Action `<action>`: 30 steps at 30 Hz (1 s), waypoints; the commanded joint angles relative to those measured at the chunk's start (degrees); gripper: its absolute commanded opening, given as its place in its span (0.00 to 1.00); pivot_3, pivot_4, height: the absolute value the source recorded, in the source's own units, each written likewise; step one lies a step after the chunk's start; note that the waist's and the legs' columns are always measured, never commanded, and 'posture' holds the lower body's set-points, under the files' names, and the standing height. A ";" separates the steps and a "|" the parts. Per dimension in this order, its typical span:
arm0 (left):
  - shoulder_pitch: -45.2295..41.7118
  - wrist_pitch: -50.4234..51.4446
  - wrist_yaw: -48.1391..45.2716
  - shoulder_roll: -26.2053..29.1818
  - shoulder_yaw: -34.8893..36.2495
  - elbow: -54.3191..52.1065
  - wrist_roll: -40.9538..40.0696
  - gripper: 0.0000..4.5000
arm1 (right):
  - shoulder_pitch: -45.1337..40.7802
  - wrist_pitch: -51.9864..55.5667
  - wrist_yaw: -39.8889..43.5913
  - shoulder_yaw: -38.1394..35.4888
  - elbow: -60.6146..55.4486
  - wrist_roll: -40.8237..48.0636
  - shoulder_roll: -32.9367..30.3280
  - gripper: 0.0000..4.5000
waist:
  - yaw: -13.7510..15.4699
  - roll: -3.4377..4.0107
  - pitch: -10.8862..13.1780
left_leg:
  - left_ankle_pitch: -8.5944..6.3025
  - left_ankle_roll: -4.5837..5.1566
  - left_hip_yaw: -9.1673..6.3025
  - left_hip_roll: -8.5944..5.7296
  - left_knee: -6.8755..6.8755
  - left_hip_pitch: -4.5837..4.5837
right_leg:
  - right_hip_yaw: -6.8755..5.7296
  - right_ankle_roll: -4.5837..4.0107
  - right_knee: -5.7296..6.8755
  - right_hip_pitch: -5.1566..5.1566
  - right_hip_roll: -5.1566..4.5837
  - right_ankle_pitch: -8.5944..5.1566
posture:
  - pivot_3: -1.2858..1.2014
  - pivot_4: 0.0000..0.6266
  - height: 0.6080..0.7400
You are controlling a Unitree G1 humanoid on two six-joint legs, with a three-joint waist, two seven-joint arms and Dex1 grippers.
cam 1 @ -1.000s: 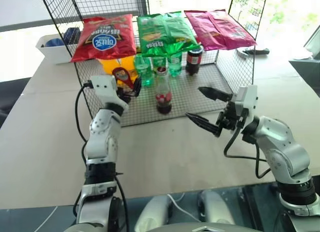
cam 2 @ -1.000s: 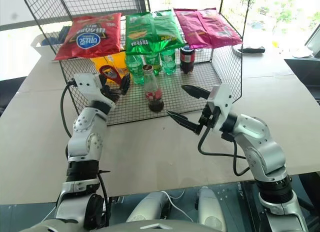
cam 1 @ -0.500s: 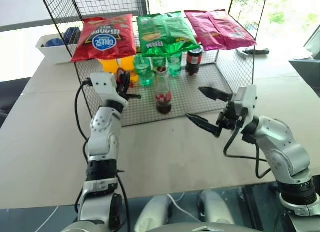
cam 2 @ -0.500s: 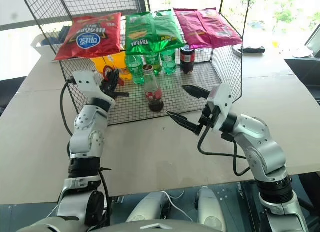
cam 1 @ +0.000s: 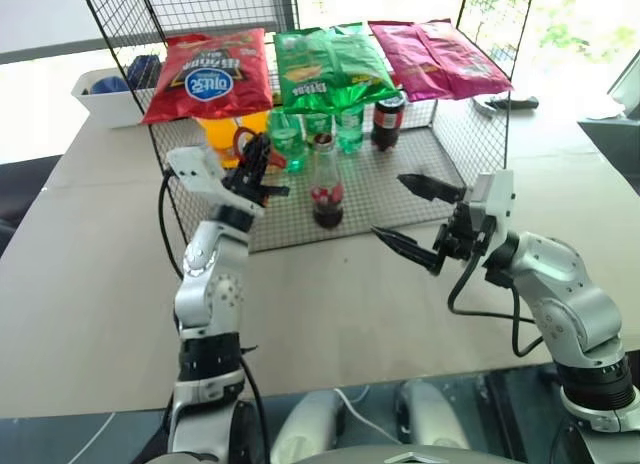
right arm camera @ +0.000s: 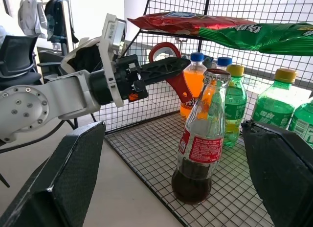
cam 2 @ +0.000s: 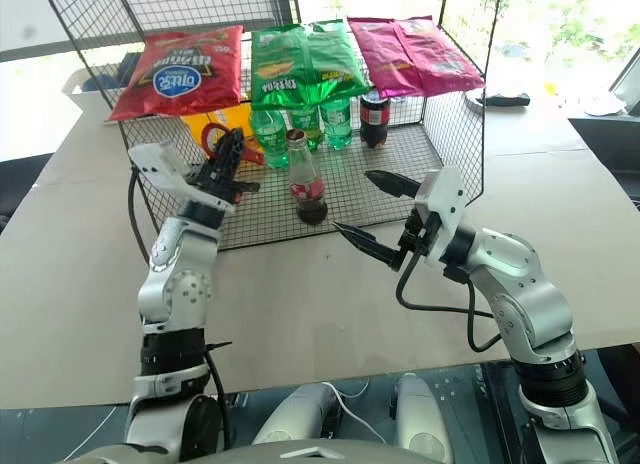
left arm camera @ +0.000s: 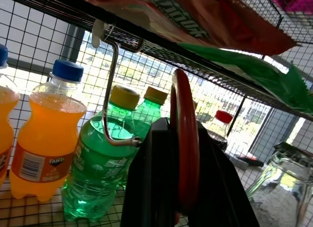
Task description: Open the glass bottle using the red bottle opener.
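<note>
The left end effector [cam 2: 228,162] is clamped on the opener [right arm camera: 171,70], whose red ring head is raised near the underside of the wire rack's shelf [cam 1: 300,29]; in the left wrist view the opener [left arm camera: 185,139] is seen edge-on between the two black fingers. The bottle [cam 1: 326,189] stands upright on the rack's mesh floor [cam 1: 400,189], just to the right of the opener and apart from it, with dark drink low inside and a red label; whether its cap is on is hard to tell. The right end effector [cam 1: 415,216] is held spread wide over the surface [cam 1: 90,274] just in front of the rack, to the right of the bottle, with nothing gripped. Behind the bottle, green bottles [right arm camera: 271,109] and an orange soda bottle [left arm camera: 41,139] are lined up, and a dark cola bottle [cam 1: 387,119] is placed further right. Red [cam 1: 210,74], green [cam 1: 330,64] and magenta [cam 1: 440,54] crisp bags are laid on the shelf.
</note>
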 commanded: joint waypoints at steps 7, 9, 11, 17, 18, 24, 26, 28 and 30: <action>6.44 11.98 -4.87 2.53 1.88 -10.63 -16.77 0.02 | -1.29 4.03 -0.64 -2.37 -1.25 2.61 -2.20 1.00 | -0.02 0.00 0.00 | 0.00 0.00 0.01 0.00 0.00 0.00 | 0.01 0.00 0.00 0.00 0.01 0.00 | 0.52 0.24 0.96; 8.66 15.26 -6.76 3.94 2.19 -13.69 -22.58 0.02 | -1.91 7.68 -0.76 -3.11 -1.58 5.24 -3.35 1.00 | -0.09 0.00 0.00 | 0.00 0.00 0.00 0.00 0.00 -0.01 | 0.02 -0.01 0.00 0.00 0.00 0.00 | 0.52 0.24 0.96; 10.58 18.15 -8.33 5.64 1.95 -15.71 -26.56 0.02 | -2.58 11.30 -0.21 -3.04 -1.91 7.50 -4.67 1.00 | -0.03 0.01 0.00 | 0.00 0.00 0.01 0.01 -0.01 0.00 | 0.03 -0.01 0.00 0.00 0.00 0.00 | 0.52 0.24 0.96; 13.78 23.66 -10.72 9.20 1.53 -18.01 -34.19 0.02 | -3.69 21.85 -0.71 -2.67 -3.66 15.32 -6.57 1.00 | 0.03 0.01 0.00 | 0.00 0.00 -0.01 0.01 0.00 0.03 | -0.01 -0.03 0.00 0.05 0.00 0.01 | 0.52 0.24 0.96; 14.01 24.58 -11.42 9.81 1.05 -18.28 -35.11 0.02 | -4.09 24.43 -1.38 -2.67 -3.93 17.48 -6.49 1.00 | 0.03 0.01 0.00 | -0.01 0.01 0.00 0.01 0.00 0.03 | 0.01 -0.03 0.00 0.05 -0.01 0.01 | 0.52 0.24 0.96; 12.56 29.15 -15.55 11.14 -4.14 -17.50 -37.62 0.02 | -7.99 40.89 -3.44 -1.02 -3.44 32.38 -6.56 1.00 | 0.06 0.01 0.00 | -0.01 0.01 -0.01 0.01 0.00 0.02 | 0.00 -0.04 -0.02 0.06 -0.02 0.01 | 0.52 0.24 0.96; 11.44 30.14 -16.92 11.28 -5.76 -16.62 -37.39 0.02 | -9.49 44.11 -5.71 -1.65 -2.15 38.70 -4.76 1.00 | 0.02 0.01 0.00 | -0.01 0.01 -0.01 0.01 -0.01 0.02 | -0.01 -0.05 -0.02 0.06 -0.02 0.01 | 0.52 0.24 0.96; 10.47 31.24 -18.62 11.72 -7.14 -15.98 -37.16 0.02 | -10.74 45.86 -7.22 -1.63 -1.56 41.49 -3.90 1.00 | 0.01 0.01 0.00 | -0.01 0.01 -0.01 0.02 -0.01 0.03 | -0.01 -0.05 -0.02 0.06 -0.02 0.01 | 0.52 0.24 0.96; 9.65 31.85 -19.73 11.95 -7.90 -15.32 -36.73 0.02 | -11.91 47.16 -7.55 -0.88 -1.42 42.31 -3.98 1.00 | 0.00 0.02 0.00 | -0.01 0.01 -0.01 0.01 -0.01 0.02 | -0.01 -0.06 -0.02 0.05 -0.02 0.01 | 0.52 0.24 0.96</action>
